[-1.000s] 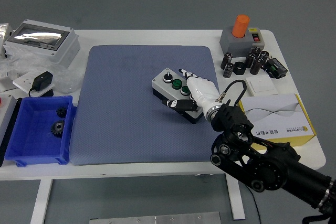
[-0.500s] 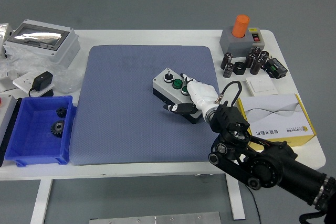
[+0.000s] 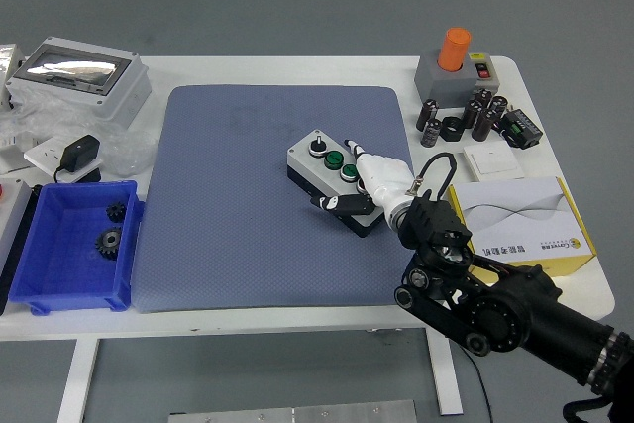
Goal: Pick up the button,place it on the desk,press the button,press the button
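Pressing well means pushing straight down — right hand (image 3: 381, 180) lies on the button box (image 3: 335, 180), fingers (image 3: 354, 149) half closed, gripping nothing.

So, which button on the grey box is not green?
The black-and-white knob at the far-left end of the button box; the two next to it are green, nearer the right hand.

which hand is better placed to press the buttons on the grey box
Right. The white right hand already rests over the grey button box on the blue mat, fingers by its green buttons. The left hand is out of view.
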{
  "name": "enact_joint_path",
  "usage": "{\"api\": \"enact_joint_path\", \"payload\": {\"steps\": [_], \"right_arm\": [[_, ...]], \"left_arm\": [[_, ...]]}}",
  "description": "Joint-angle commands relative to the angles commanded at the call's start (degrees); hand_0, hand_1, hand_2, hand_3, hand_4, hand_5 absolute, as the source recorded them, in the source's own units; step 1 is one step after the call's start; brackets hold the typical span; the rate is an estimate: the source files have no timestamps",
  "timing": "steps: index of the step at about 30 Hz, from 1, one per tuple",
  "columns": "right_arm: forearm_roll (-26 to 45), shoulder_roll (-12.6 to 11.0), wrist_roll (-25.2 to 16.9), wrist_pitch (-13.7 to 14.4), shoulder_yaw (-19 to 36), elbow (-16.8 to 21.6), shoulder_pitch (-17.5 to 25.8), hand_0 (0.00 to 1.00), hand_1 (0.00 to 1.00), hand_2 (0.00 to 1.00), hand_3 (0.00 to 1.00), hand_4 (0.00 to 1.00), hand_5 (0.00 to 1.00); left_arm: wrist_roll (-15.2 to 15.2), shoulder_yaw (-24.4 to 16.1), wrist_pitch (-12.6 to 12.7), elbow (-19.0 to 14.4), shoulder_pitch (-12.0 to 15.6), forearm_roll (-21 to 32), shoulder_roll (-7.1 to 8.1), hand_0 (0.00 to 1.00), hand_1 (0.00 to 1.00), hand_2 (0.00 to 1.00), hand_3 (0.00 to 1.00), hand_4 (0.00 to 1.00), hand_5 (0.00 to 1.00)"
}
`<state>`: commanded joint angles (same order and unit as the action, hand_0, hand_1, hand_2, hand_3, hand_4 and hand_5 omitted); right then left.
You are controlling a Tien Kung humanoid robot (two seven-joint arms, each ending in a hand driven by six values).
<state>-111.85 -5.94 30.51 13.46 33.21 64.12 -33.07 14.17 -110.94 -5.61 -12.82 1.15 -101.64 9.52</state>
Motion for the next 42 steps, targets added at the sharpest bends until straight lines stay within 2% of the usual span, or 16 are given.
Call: {"api": "enact_joint_path", "payload": {"steps": [5,6,11,12,17,18,23,24,34,38,42], "right_arm": [[-3.4,0.0,0.4,-0.6,0.6,0.0,-0.2,0.261,0.499,0.600,0.987,0.902,0.405],[-4.0,0.0,0.5,-0.7,0.7,0.1,-0.3,0.232,0.449,0.479,0.934,0.826,0.331],[-6.6,0.0,1.3,-1.1,0.3,0.3,-0.4,0.232,0.449,0.479,0.934,0.826,0.331],[-7.2,0.0,1.5,-1.2,0.1,0.3,-0.5,0.162,0.376,0.408,0.727,0.517,0.171],[-9.4,0.0,2.3,-1.8,-0.6,0.7,-0.6,0.162,0.376,0.408,0.727,0.517,0.171],[-9.7,0.1,2.4,-1.9,-0.8,0.7,-0.7,0.142,0.352,0.391,0.619,0.381,0.022],[-10.6,0.0,2.3,-2.0,-1.5,1.0,-0.7,0.142,0.352,0.391,0.619,0.381,0.022],[-10.7,0.0,2.1,-1.7,-1.5,1.1,-0.7,0.115,0.322,0.354,0.480,0.390,0.002],[-10.2,-0.2,-1.3,2.1,-2.0,1.5,-1.0,0.117,0.318,0.341,0.482,0.414,0.002],[-9.0,-0.4,-5.4,4.1,-2.4,1.8,-1.5,0.119,0.315,0.331,0.499,0.434,0.002],[-7.7,-1.0,-11.6,5.2,-4.0,1.9,-2.7,0.120,0.316,0.321,0.516,0.426,0.002]], "left_arm": [[-0.3,-0.1,0.0,0.1,-0.1,-0.2,0.05,0.662,0.620,0.623,0.749,0.938,0.647],[-0.3,-0.1,0.0,0.1,-0.1,-0.3,0.06,0.662,0.620,0.624,0.749,0.946,0.655],[-0.7,-0.3,0.0,0.3,-0.1,-0.5,0.07,0.662,0.620,0.624,0.749,0.946,0.655],[-0.8,-0.4,0.0,0.4,-0.1,-0.6,0.06,0.661,0.621,0.623,0.749,0.966,0.668],[-1.6,-0.8,-0.1,0.7,-0.1,-1.2,0.02,0.661,0.621,0.623,0.749,0.966,0.668],[-1.7,-0.9,-0.2,0.7,-0.1,-1.3,0.01,0.661,0.621,0.623,0.749,0.966,0.666],[-2.4,-1.3,-0.2,1.0,-0.1,-1.9,-0.04,0.661,0.621,0.623,0.749,0.966,0.666],[-2.5,-1.4,-0.2,1.1,-0.1,-1.9,-0.05,0.661,0.621,0.624,0.749,0.968,0.667],[-3.2,-1.5,0.1,1.2,-0.1,-2.0,-0.16,0.661,0.621,0.623,0.749,0.968,0.666],[-3.3,-1.5,0.4,1.2,0.0,-1.8,-0.16,0.661,0.621,0.623,0.749,0.969,0.665],[-3.4,-1.5,0.6,1.1,-0.1,-1.8,-0.20,0.660,0.620,0.622,0.748,0.972,0.653]]}}
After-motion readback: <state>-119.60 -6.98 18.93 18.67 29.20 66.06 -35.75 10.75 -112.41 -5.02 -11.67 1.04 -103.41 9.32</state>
